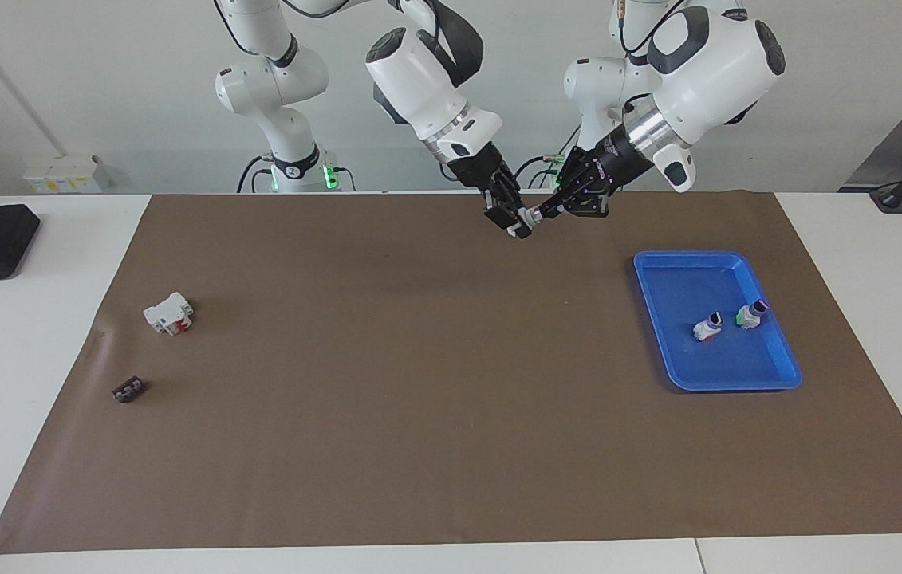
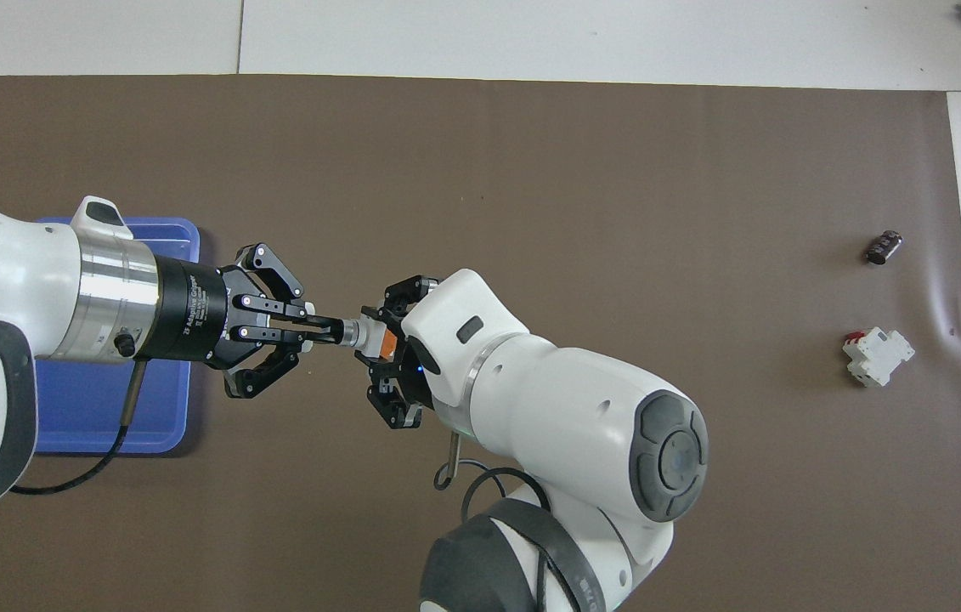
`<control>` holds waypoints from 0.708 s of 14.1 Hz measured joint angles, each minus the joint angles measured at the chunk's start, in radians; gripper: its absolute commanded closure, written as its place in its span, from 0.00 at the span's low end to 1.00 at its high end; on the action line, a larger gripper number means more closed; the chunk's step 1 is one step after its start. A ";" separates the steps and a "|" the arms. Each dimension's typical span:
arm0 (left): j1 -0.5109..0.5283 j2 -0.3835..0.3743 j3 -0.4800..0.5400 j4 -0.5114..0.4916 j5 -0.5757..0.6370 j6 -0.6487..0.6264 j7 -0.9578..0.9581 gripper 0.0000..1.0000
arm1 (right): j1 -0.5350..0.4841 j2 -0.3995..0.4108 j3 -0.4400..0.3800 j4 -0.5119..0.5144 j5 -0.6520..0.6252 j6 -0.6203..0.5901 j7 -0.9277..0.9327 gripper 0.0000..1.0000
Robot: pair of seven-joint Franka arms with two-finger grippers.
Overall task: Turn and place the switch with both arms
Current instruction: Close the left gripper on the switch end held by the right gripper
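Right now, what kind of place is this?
Probably a robotics lab bench: two white jointed robot arms mounted at a white table covered by a brown paper mat, with a blue plastic tray of small switches.

Bare brown mat (image 1: pixel 435 383) between blue tray (image 1: pixel 770 375) and white block (image 1: pixel 169 312).

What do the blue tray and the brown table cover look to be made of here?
The blue tray looks like moulded plastic: an even saturated colour, rounded corners, a raised lip and a soft sheen. The brown cover looks like matte paper or thin sheet: no shine, and small wrinkles near its edge toward the right arm's end. Paper or fabric, I cannot tell.
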State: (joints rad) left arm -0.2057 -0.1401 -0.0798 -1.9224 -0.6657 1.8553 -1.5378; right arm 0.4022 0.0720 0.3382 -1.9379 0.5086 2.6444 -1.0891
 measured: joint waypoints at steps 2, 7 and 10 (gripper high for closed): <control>0.000 0.000 -0.001 0.000 0.000 0.004 0.139 1.00 | 0.000 0.000 0.000 0.000 0.000 0.000 0.000 1.00; -0.001 0.000 -0.003 0.000 0.000 0.017 0.445 1.00 | 0.000 0.000 0.000 0.000 0.000 0.001 0.009 1.00; -0.001 0.000 -0.004 -0.002 -0.001 0.025 0.649 1.00 | 0.000 0.002 0.000 0.000 0.000 0.001 0.015 1.00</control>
State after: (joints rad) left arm -0.2070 -0.1402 -0.0839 -1.9243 -0.6666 1.8804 -0.8890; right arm 0.4020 0.0735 0.3379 -1.9377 0.5086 2.6456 -1.0742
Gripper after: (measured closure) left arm 0.899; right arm 0.568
